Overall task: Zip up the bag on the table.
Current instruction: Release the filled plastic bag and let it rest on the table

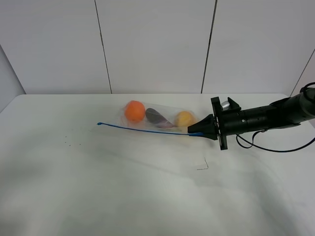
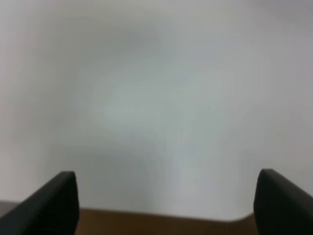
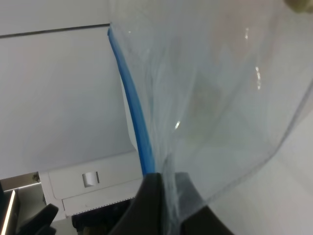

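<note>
Exterior high view: shows the bag (image 1: pixel 156 119) lying toward the far middle of the table (image 1: pixel 98 187), with an orange fruit (image 1: pixel 134 111), a purple eggplant (image 1: pixel 156 117) and a yellow fruit (image 1: pixel 184 118) inside, and the blue zipper strip (image 1: pixel 142 129) running along its near edge. Shows the right gripper (image 1: pixel 193 131) reaching in from the right side and pinched down on the right-hand end of that strip, jaws nearly together with plastic between them. Confirmed in the right wrist view: right gripper (image 3: pixel 164 196) clamped on film and blue strip (image 3: pixel 133 112), which rises taut away from the fingers. Left gripper (image 2: pixel 166 196) out of the overhead picture altogether; seen only in its own wrist view, jaws spread wide and holding nothing, facing blank white surface. Likely trouble from here: with only one end held and nothing pinning the other, a pull along the strip would probably drag the whole bag across the table rather than close it, the fruit rolling and shifting the load. Could also slip off the thin slick plastic if the grip sits on film rather than on the strip proper; cannot tell from these pictures whether a slider is caught between the jaws. Risk too of bunching or lifting the bag if the pull angles upward, leaving the seal misaligned.
</note>
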You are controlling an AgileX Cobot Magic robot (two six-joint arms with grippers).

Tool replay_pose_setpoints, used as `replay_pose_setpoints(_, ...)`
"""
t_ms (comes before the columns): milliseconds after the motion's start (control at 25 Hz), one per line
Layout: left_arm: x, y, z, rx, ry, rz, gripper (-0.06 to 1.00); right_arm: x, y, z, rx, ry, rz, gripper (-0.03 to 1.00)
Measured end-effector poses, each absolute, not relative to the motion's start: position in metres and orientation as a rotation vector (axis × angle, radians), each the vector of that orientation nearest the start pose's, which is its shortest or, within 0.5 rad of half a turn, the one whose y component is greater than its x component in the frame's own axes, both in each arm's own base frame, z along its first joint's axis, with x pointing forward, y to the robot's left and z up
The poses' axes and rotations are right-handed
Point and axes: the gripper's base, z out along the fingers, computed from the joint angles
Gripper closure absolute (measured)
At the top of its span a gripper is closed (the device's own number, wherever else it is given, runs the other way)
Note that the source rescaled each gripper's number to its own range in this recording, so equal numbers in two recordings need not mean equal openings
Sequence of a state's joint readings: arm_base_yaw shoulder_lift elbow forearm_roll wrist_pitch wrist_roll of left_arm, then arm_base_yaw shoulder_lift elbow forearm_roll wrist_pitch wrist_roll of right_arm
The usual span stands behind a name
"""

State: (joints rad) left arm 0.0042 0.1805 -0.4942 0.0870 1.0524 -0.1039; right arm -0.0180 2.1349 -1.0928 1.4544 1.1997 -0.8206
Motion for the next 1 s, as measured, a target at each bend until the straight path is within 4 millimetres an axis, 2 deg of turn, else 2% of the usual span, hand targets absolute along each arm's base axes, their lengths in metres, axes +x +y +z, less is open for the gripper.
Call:
replay_pose_setpoints(240, -0.004, 0.007, 0.277, -0.113, 2.039, 0.042, -0.05, 0.359, 0.078, 0.116, 0.302, 2.544, 1.759, 0.97)
replay_pose_setpoints(800, -0.004, 0.007, 0.277, -0.098, 2.035, 0.047, -0.05, 0.359, 0.078, 0.116, 0.3, 2.546, 1.759, 0.96)
replay_pose_setpoints(880, -0.004, 0.007, 0.277, -0.098, 2.035, 0.046, -0.05, 0.358, 0.078, 0.116, 0.29, 2.555, 1.754, 0.89)
replay_pose_setpoints(920, -0.004, 0.007, 0.277, -0.098, 2.035, 0.046, -0.05, 0.357, 0.078, 0.115, 0.277, 2.566, 1.751, 0.78)
replay_pose_setpoints(1000, -0.004, 0.007, 0.277, -0.098, 2.035, 0.046, -0.05, 0.355, 0.077, 0.116, 0.25, 2.591, 1.736, 0.46)
